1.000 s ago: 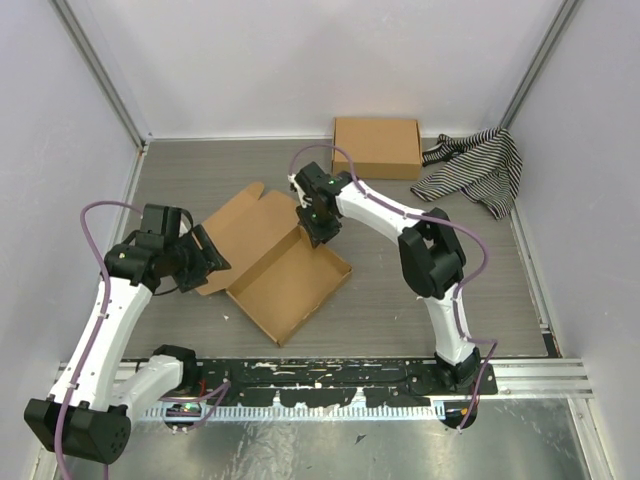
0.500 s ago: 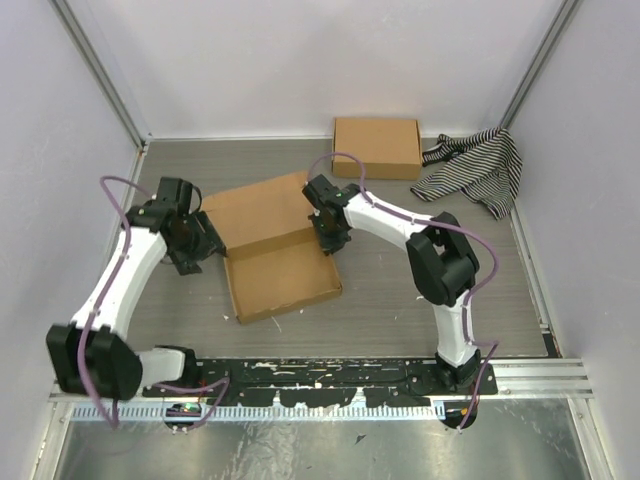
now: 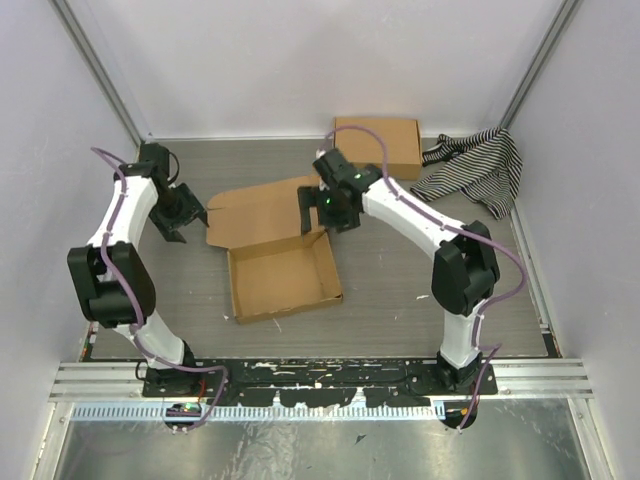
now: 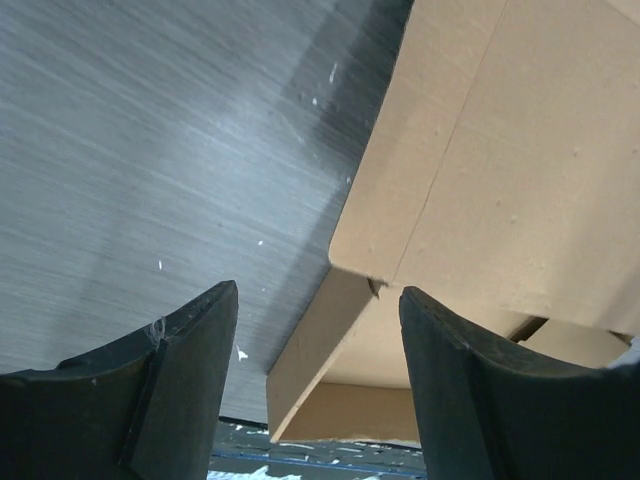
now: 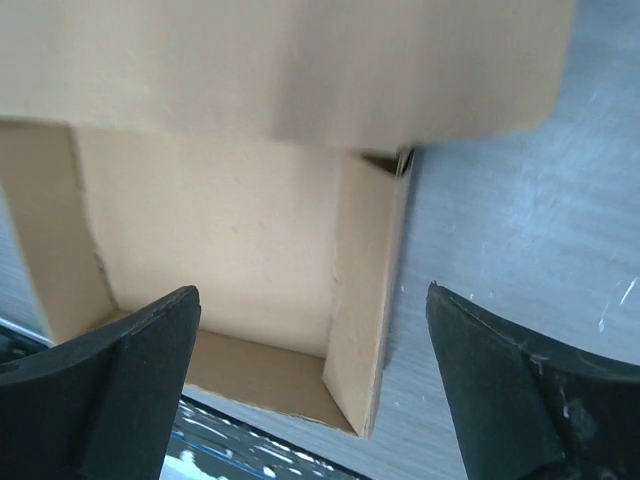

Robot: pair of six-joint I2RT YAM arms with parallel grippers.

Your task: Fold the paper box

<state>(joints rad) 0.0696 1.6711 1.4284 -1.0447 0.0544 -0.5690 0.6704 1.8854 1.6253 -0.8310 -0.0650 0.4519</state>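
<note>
The paper box lies mid-table as a shallow brown cardboard tray [image 3: 283,278] with its lid [image 3: 262,212] hinged open toward the back. My left gripper [image 3: 188,218] is open just left of the lid's left edge. In the left wrist view the box's corner [image 4: 335,330] shows between the fingers [image 4: 150,390], beyond their tips and untouched. My right gripper [image 3: 320,214] hovers wide open over the tray's back right corner. The right wrist view looks down past the lid [image 5: 300,70] onto the tray's right wall [image 5: 365,300], which sits between the spread fingers [image 5: 530,390].
A second, ready-made flat brown box [image 3: 376,146] lies at the back. A black-and-white striped cloth [image 3: 475,168] is bunched at the back right. White walls close in the grey table [image 3: 400,290] on three sides.
The box has turned square to the table edge. My left gripper has drawn back and left, off the box. My right gripper has opened wide and shifted slightly backward.
</note>
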